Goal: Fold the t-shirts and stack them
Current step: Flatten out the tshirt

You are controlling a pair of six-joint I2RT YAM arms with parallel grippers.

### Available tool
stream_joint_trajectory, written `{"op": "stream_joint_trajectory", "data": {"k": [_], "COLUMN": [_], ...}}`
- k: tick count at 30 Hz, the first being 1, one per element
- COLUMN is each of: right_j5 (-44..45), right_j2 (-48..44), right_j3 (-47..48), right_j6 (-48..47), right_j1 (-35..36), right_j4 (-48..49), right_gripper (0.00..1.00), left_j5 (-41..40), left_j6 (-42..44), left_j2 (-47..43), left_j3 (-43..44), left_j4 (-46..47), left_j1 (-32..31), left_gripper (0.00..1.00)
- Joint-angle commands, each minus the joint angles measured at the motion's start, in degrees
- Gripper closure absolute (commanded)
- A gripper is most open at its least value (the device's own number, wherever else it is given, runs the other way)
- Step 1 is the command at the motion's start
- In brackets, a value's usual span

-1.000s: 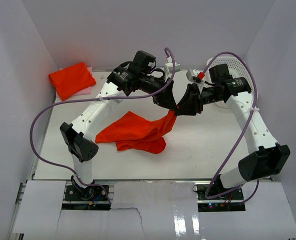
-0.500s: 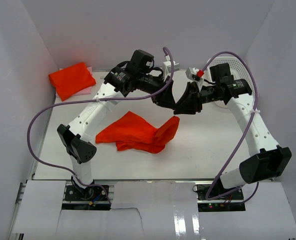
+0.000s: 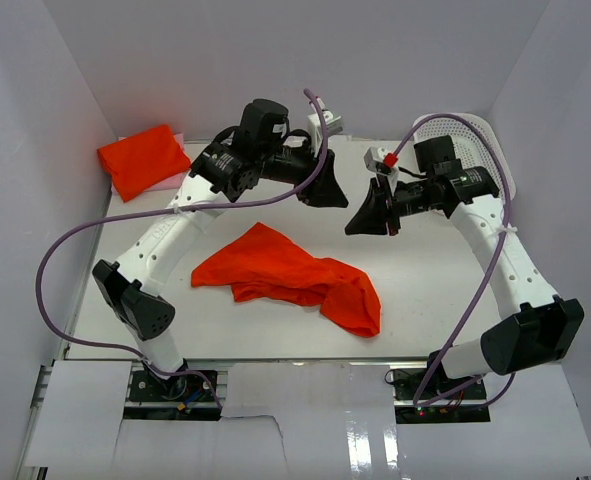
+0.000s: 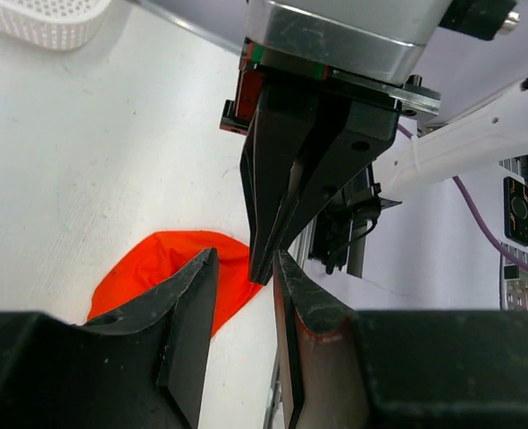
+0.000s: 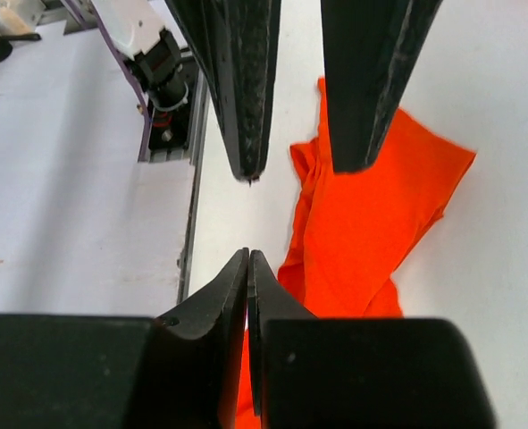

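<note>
One orange-red t-shirt (image 3: pixel 275 272) lies crumpled on the white table, a bunched end (image 3: pixel 355 302) toward the front right. A second t-shirt (image 3: pixel 143 158) sits folded at the back left corner. My left gripper (image 3: pixel 332 192) hovers above the table's middle back, open and empty. Facing it, tip to tip, my right gripper (image 3: pixel 357 222) is shut on nothing. In the left wrist view, the left gripper (image 4: pixel 244 261) frames the right one's closed fingers (image 4: pixel 277 206), with the t-shirt (image 4: pixel 152 268) below. In the right wrist view, the right gripper (image 5: pixel 248 256) is closed above the t-shirt (image 5: pixel 380 214).
A white mesh basket (image 3: pixel 480 135) stands at the back right, behind the right arm, and shows as a corner (image 4: pixel 40 20) in the left wrist view. A pink sheet (image 3: pixel 175 178) lies under the folded shirt. White walls close in the table on three sides.
The shirt end that hung between the two grippers has dropped onto the table at the front right. My left gripper has opened and drawn back; the right gripper has shut.
</note>
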Motion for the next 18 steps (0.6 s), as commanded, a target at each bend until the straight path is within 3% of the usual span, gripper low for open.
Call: {"op": "stream_joint_trajectory", "data": {"k": [1,4,10,15,18], "right_j5": [3.48,7.87,15.69,28.87,33.79], "right_j2": [-1.23,-1.23,-2.46,-4.65,-5.97], "right_j3": [-4.30,-7.56,-16.26,-22.86,-26.10], "right_j6": [-2.14,-2.49,-2.32,7.42,9.27], "right_j1": [0.14,0.14,-0.65,-1.88,-1.88], "right_j4": [-0.47,0.50,0.33,3.40,1.74], "right_gripper": [0.92,0.92,0.92,0.91,0.68], "left_j5": [-2.47,-6.16,-6.00,-5.82,-6.17], "left_j6": [-0.08,-0.08,-0.43,-1.22,-1.48], "left_j2": [-4.38,-7.37,-9.92,-11.59,-12.47], "left_j3": [-4.19,-8.76,-12.90,-19.82,-22.21], "left_j4": [1.63,3.74,4.27,6.20,7.61], "left_j1": [0.37,0.64,2.22,2.31,2.39], "left_gripper": [0.58,0.58,0.57,0.57,0.57]}}
